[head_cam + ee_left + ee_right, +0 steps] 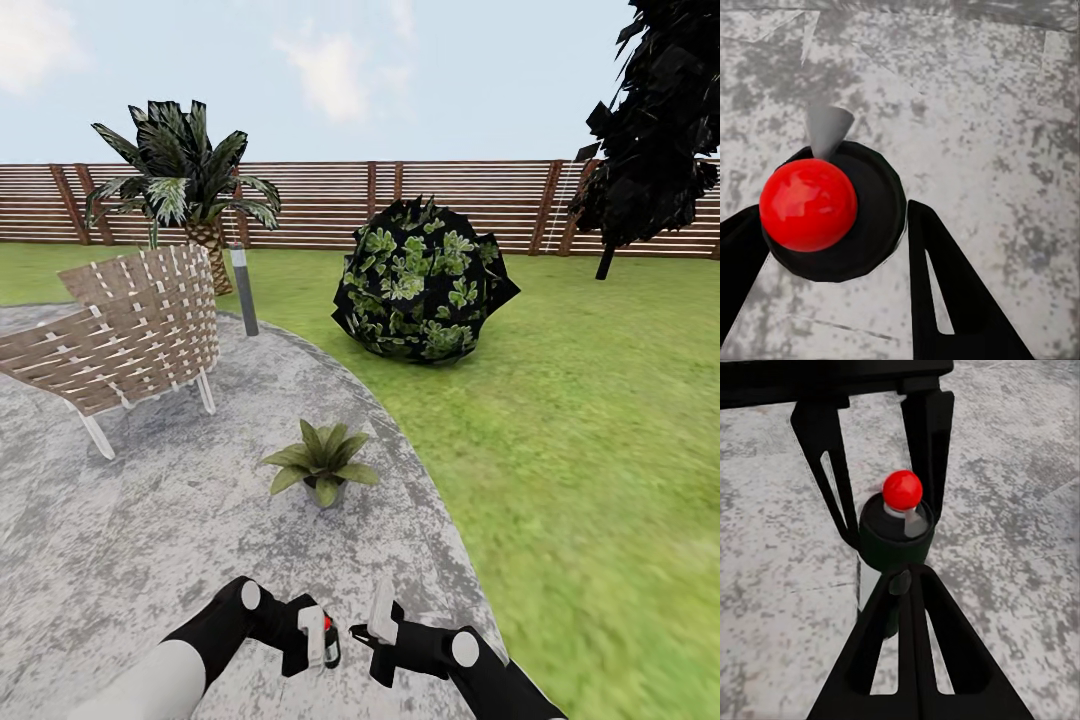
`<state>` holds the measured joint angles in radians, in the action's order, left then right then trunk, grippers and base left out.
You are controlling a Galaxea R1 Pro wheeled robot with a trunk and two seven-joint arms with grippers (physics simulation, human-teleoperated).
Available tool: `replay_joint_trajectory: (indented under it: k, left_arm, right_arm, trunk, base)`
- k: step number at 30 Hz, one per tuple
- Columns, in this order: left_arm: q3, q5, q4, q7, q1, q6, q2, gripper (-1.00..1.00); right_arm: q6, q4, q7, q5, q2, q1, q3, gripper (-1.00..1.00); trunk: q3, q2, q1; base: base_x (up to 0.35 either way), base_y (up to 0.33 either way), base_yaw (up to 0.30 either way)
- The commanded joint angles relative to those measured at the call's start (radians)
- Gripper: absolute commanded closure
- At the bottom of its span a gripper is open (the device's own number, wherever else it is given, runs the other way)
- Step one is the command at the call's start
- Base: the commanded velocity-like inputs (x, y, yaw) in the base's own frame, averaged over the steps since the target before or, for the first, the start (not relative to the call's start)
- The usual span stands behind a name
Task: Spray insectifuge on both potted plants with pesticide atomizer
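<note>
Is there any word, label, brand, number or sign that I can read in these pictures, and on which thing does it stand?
None: no text can be read.
The atomizer in the left gripper: red knob, black body, no label.
The chair, post and fence: plain.

The pesticide atomizer (329, 640) is a small dark bottle with a red top, held upright. 1 potted plant (322, 462) stands on the grey paving.

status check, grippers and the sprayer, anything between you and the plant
Left gripper shut on atomizer. Right gripper shut, empty, beside it. Potted plant ahead; patio between bare.
</note>
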<state>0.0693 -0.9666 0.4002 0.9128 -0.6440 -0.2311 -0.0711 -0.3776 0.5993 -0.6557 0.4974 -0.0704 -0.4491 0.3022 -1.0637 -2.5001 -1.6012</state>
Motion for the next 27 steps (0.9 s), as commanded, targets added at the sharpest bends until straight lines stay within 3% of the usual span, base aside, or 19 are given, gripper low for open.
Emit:
replay_joint_trajectory:
  k: [1,8,21,27]
  left_arm:
    - [0.000,-0.007,0.002,0.003,0.000,-0.007,-0.001,1.00]
    - [0.003,-0.007,0.002,0.076,0.000,-0.011,-0.001,1.00]
    - [0.004,-0.005,0.003,0.080,0.001,-0.010,-0.028,1.00]
    - [0.006,0.025,0.003,0.080,0.000,-0.023,-0.031,1.00]
  right_arm:
    - [-0.006,0.001,0.001,0.010,0.000,0.000,-0.001,1.00]
    - [-0.006,0.001,0.002,0.010,0.000,0.000,-0.001,1.00]
    - [-0.006,0.002,0.002,0.009,0.000,0.000,-0.002,1.00]
    - [-0.006,0.002,0.002,0.009,0.000,0.000,-0.002,1.00]
  trunk:
    - [-0.001,0.000,0.000]
    - [-0.001,0.000,0.000]
    - [-0.001,0.000,0.000]
    - [-0.001,0.000,0.000]
  base:
    - [0.000,0.000,0.000]
    - [0.000,0.000,0.000]
    - [0.000,0.000,0.000]
    - [0.000,0.000,0.000]
